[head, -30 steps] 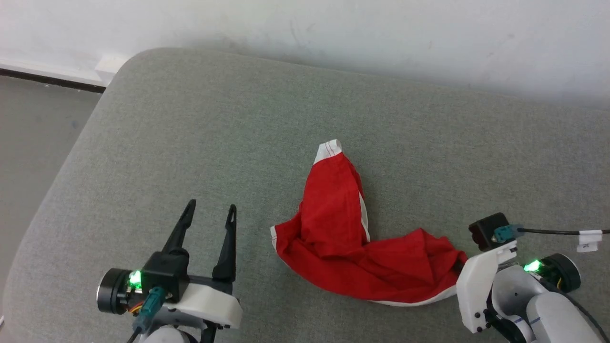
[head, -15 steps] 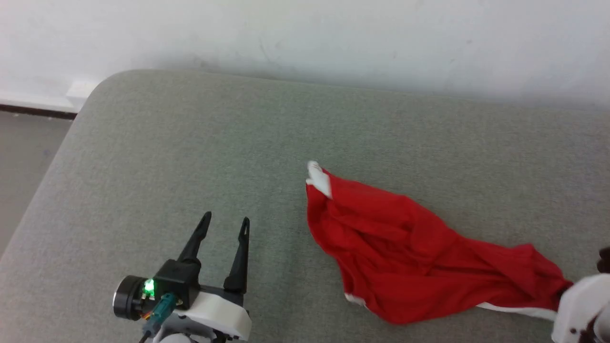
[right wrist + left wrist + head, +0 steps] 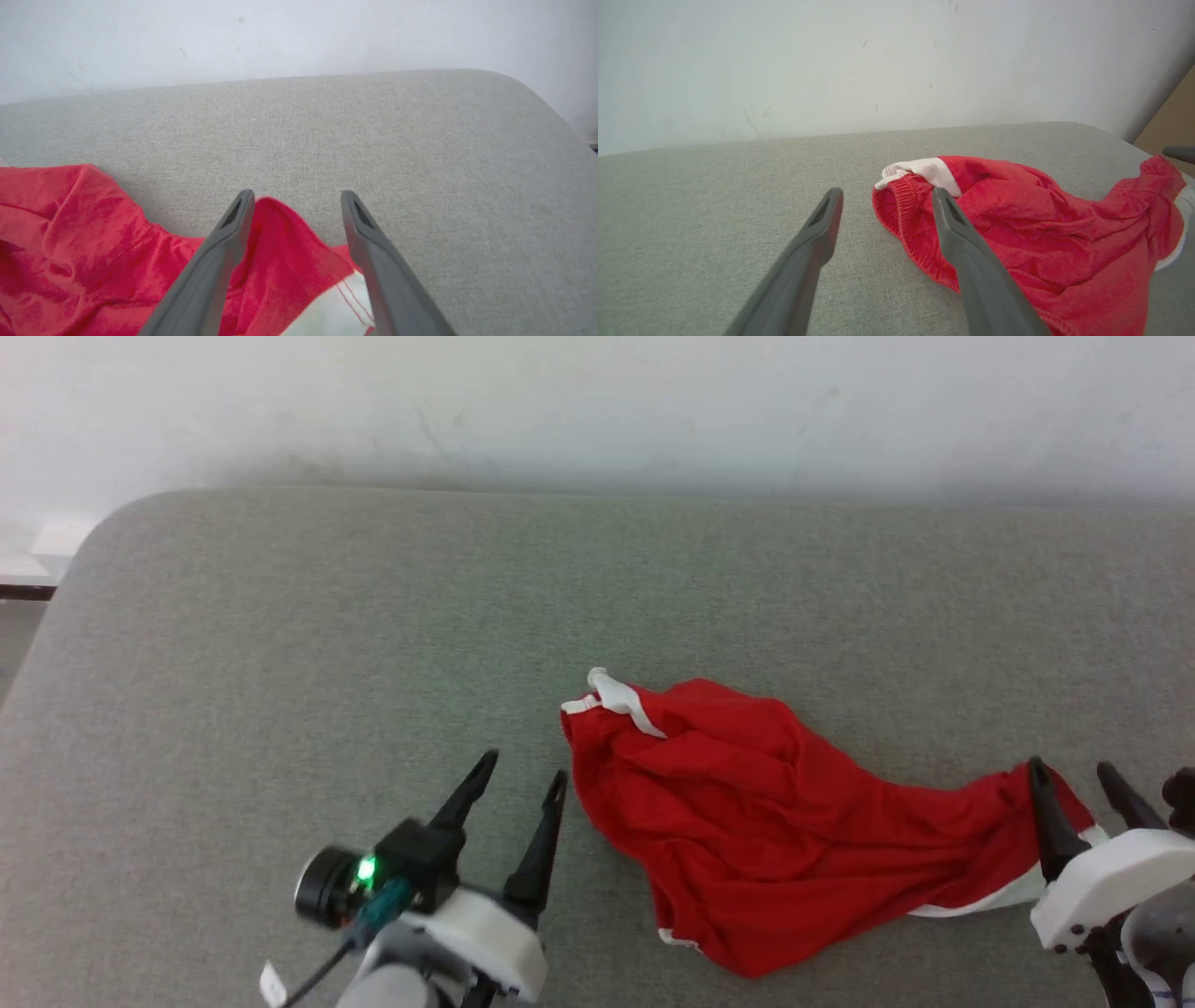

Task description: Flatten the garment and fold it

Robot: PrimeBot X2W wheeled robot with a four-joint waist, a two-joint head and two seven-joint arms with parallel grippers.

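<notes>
Garment (image 3: 775, 821): crumpled near the pad's (image 3: 280, 644) front edge, right of middle; waistband end leftward, white-trimmed hem rightward.
Left gripper (image 3: 524, 765): spread wide, empty, just beside the waistband end.
Right gripper (image 3: 1069, 765): spread wide, straddling the hem corner, clamping nothing.
Progress: garment lies drawn out lengthwise but wrinkled; flattening is unfinished and folding not begun.

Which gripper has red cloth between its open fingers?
The right gripper, at the white-trimmed end of the shorts; the left gripper stands beside them over bare cushion.
</notes>
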